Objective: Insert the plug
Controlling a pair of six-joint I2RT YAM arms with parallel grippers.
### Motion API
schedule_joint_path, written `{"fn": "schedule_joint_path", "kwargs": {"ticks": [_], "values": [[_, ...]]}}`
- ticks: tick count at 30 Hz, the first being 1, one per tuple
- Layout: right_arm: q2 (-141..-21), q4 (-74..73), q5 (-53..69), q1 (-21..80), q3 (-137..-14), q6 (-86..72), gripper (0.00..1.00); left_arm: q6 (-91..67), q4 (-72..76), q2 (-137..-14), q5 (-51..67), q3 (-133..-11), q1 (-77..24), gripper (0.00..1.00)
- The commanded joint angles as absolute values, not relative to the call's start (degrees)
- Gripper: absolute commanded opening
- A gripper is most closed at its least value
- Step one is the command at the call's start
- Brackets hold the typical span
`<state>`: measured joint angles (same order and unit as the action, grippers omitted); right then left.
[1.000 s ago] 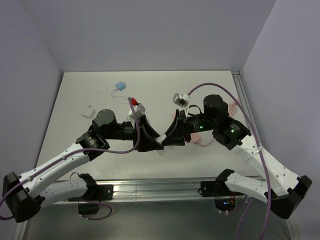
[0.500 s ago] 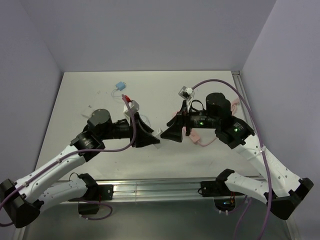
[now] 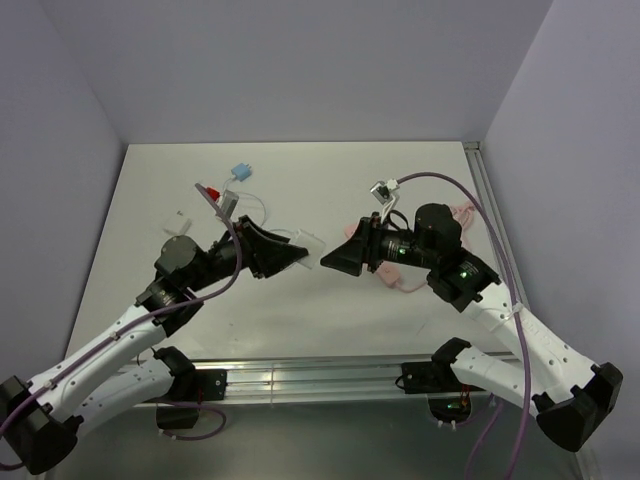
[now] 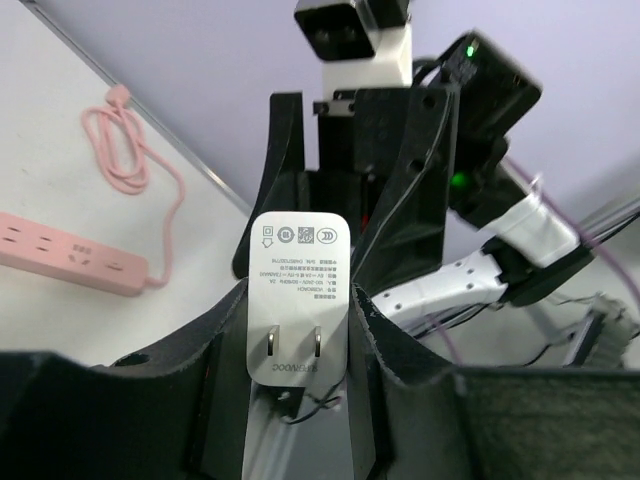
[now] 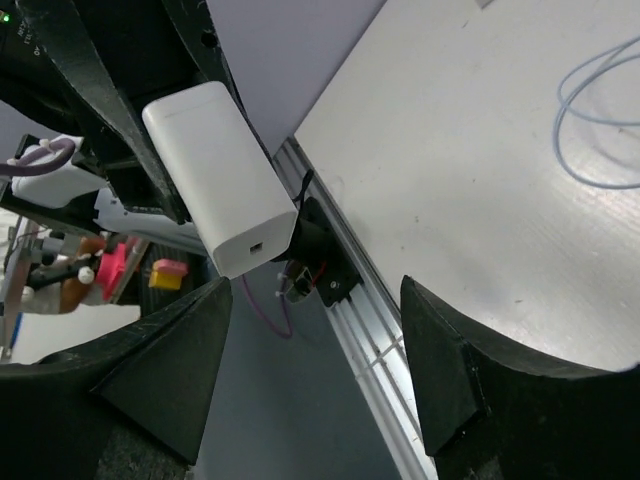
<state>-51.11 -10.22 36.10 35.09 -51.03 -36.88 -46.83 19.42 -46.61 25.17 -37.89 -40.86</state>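
Note:
A white plug (image 3: 308,242) is held above the table's middle, with my left gripper (image 3: 298,247) shut on its sides. In the left wrist view the plug (image 4: 298,300) shows its two metal prongs toward the camera, pinched between the black fingers (image 4: 215,350). My right gripper (image 3: 328,262) stands open just right of the plug, facing it, with nothing between its fingers (image 5: 170,370). In the right wrist view the plug (image 5: 220,180) hangs beyond those tips. A pink power strip (image 4: 70,262) lies flat on the table, partly hidden under the right arm (image 3: 384,271).
A coiled pink cable (image 4: 120,150) lies beyond the strip near the right wall. A blue adapter (image 3: 239,172) and a small white block (image 3: 180,215) sit at the back left. A thin blue wire (image 5: 600,130) loops on the table. An aluminium rail (image 3: 320,378) runs along the near edge.
The two grippers were pressed together lower down. The right gripper has opened and drawn off the plug. The left arm has pulled back and left with the plug in its grip.

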Motion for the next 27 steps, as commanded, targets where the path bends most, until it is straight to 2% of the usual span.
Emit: {"fn": "schedule_joint_path", "kwargs": {"ticks": [1,5,8,11,16,23,27], "values": [[-48.6,2.3,35.2,35.0,-48.3,-44.3,0.75,-57.1,31.4,-48.7,25.1,-37.7,-40.3,0.00],[-47.1,-0.9,35.8,35.2,-49.3,-36.1,0.76,-64.7,32.8,-51.1,26.5,-37.6,-39.3,0.00],[-46.3,-10.3,33.0,35.3,-52.4,-24.1,0.90,-70.6,28.8,-53.1,29.8,-39.5,-37.8,0.00],[-43.6,-11.9,31.7,35.4,-52.2,-16.0,0.97,-80.0,26.1,-55.4,34.2,-40.4,-34.3,0.00],[-42.8,-7.3,34.2,35.8,-51.9,-11.8,0.99,-94.2,34.2,-57.6,35.9,-38.2,-32.7,0.00],[-49.6,-1.6,21.4,40.2,-55.4,-8.0,0.98,-114.8,33.9,-59.2,31.2,-38.2,-32.6,0.00],[-52.5,8.4,18.9,42.2,-54.3,-8.5,0.97,-123.5,44.8,-61.9,30.0,-36.3,-32.7,0.00]]}}
